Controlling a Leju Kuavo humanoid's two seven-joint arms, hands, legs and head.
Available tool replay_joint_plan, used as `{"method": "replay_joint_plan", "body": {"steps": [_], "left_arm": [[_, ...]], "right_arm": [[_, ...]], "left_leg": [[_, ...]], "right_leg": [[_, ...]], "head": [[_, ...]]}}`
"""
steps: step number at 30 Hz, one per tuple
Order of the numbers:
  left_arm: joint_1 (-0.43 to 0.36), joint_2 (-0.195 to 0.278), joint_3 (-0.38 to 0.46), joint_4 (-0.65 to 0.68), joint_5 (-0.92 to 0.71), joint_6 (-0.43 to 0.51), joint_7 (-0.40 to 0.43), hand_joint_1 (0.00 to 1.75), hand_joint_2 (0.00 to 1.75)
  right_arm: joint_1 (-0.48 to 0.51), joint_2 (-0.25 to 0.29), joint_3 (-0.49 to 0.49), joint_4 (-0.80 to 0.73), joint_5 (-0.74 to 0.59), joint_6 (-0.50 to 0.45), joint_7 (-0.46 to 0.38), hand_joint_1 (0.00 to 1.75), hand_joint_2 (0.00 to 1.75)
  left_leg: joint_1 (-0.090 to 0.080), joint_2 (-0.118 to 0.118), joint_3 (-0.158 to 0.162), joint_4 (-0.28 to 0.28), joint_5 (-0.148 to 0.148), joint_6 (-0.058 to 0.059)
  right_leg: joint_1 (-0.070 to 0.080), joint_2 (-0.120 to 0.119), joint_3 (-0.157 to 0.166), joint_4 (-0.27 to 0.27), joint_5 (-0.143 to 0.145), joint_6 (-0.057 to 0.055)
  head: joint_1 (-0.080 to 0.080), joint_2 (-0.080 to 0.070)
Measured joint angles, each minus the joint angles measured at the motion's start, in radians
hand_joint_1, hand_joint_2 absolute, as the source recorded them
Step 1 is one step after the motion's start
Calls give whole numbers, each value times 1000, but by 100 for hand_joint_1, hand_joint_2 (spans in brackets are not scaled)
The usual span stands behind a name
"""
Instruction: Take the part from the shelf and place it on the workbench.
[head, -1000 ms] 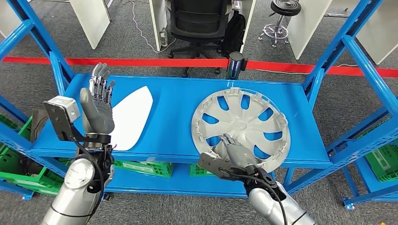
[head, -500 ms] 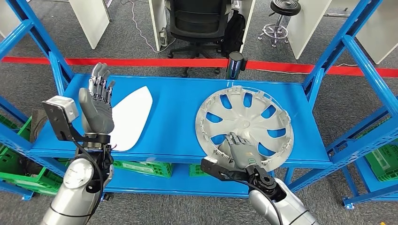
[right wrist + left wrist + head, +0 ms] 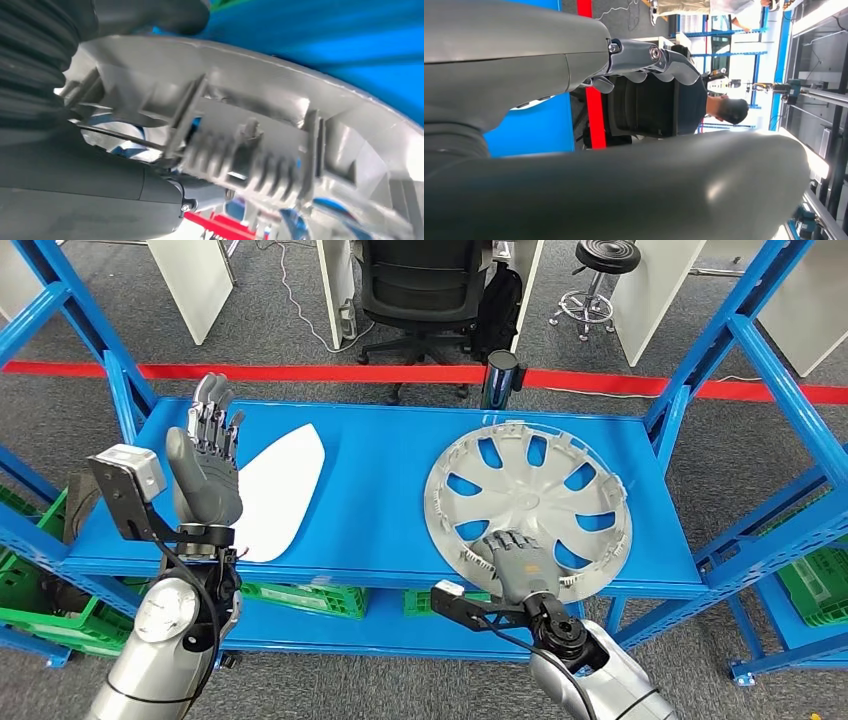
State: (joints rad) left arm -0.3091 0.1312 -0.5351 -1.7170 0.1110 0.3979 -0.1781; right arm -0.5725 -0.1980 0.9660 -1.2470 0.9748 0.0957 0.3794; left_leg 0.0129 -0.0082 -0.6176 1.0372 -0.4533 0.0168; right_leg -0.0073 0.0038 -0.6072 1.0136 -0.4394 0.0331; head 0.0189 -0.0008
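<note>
Blue shelving (image 3: 370, 510) carries a silver wheel cover (image 3: 528, 502) at about 3 o'clock and a white panel (image 3: 280, 485) at 9 o'clock. At the cover's 6 o'clock rim, the right hand (image 3: 518, 562) rests on it, thumb under the edge, gripping it. Raised upright over the panel, the left hand (image 3: 207, 465) is spread wide, holding nothing.

- A workshop or robot test lab with an office corner.
- Blue steel shelf rack (image 3: 380, 490) with green plastic crates (image 3: 300, 597) below.
- Red barrier tape strung above grey carpet.
- Black office chair (image 3: 425, 285), round stool (image 3: 600, 270), white desk panels (image 3: 195, 285).
</note>
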Motion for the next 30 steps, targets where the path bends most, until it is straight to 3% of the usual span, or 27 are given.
{"method": "replay_joint_plan", "body": {"steps": [18,30], "left_arm": [[-2,-3,4,0,6,0,-10,0,0],[-1,-5,8,0,7,6,-14,0,0]], "right_arm": [[4,3,-28,-10,-56,-38,-25,175,175],[-1,5,-88,-132,-145,-122,-22,175,175]], "left_leg": [[0,5,2,0,2,1],[0,4,1,0,2,1]], "right_leg": [[0,3,0,-1,3,4],[0,3,0,-1,3,4]], "head": [[-1,0],[1,0]]}}
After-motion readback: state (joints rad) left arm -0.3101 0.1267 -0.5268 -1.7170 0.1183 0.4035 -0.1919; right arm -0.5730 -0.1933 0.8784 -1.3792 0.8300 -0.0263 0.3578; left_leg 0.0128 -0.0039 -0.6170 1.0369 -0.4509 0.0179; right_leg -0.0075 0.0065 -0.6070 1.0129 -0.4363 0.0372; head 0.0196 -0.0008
